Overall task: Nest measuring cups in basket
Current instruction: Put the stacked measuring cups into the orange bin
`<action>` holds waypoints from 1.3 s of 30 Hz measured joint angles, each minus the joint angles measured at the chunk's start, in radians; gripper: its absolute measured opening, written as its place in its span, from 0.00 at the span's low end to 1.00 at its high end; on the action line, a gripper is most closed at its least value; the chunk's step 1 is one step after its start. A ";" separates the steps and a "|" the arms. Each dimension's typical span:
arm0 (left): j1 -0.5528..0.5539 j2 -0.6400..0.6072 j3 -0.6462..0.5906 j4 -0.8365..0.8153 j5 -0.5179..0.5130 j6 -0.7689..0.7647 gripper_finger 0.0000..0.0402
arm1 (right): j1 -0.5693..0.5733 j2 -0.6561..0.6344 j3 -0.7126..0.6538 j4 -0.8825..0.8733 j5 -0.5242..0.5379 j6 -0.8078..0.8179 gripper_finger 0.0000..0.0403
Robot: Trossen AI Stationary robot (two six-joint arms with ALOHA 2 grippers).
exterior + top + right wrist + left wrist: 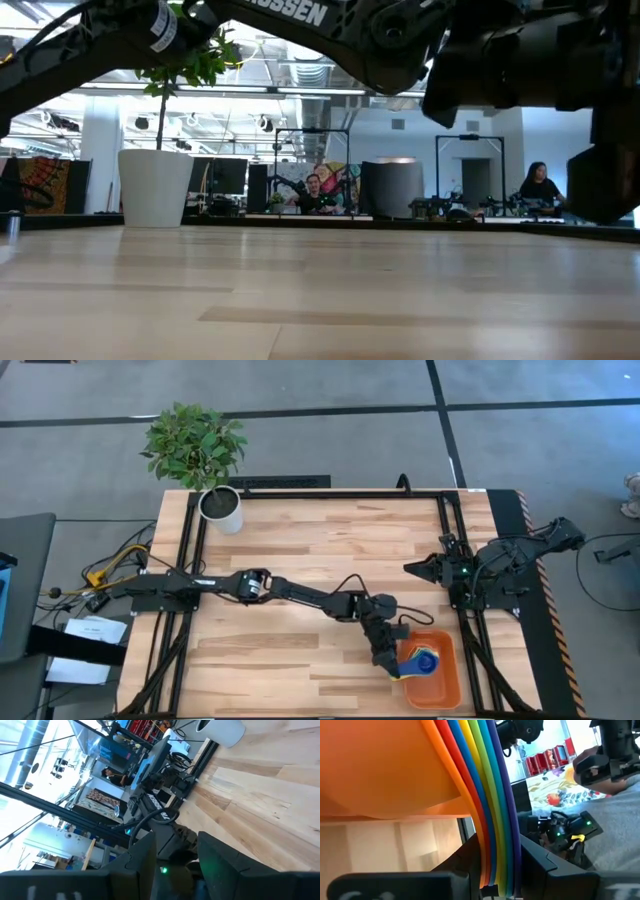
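The measuring cups (422, 660) sit nested in one stack over the left part of the orange basket (447, 688), with blue and yellow showing on top. My left gripper (394, 663) reaches in from the table's left and is shut on the stack's handles. In the left wrist view the stacked handles (487, 810) run as rainbow stripes between my fingers, beside a broad orange surface (380, 765). My right gripper (412, 568) waits open at the table's right side, away from the basket. The low view shows neither cups nor basket. My left gripper (495, 882) pinches the nested cups' stacked flat handles (492, 865) between its two fingers, the layers edge-on to the camera. It comes in slanting from the table's left and above. The bowls lie over the basket; whether they rest on its floor, I cannot tell.
A white plant pot (222, 508) with a leafy plant stands at the table's far left corner, also seen in the low view as the pot (155, 186). Black frame rails (452, 540) run along the table's sides. Bare wood (300, 540) spans the middle. People sit in the room beyond.
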 joint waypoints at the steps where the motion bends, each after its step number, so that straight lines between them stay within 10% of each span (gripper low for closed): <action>1: -0.004 0.000 0.000 0.001 -0.007 0.005 0.21 | 0.000 0.000 0.000 0.000 0.000 0.000 0.41; 20: -0.006 0.000 0.000 -0.105 -0.084 0.010 0.22 | -0.001 0.000 0.000 0.003 0.023 -0.014 0.41; 39: 0.028 0.000 0.000 -0.109 0.038 -0.122 0.49 | 0.008 0.001 0.000 0.002 0.049 -0.030 0.41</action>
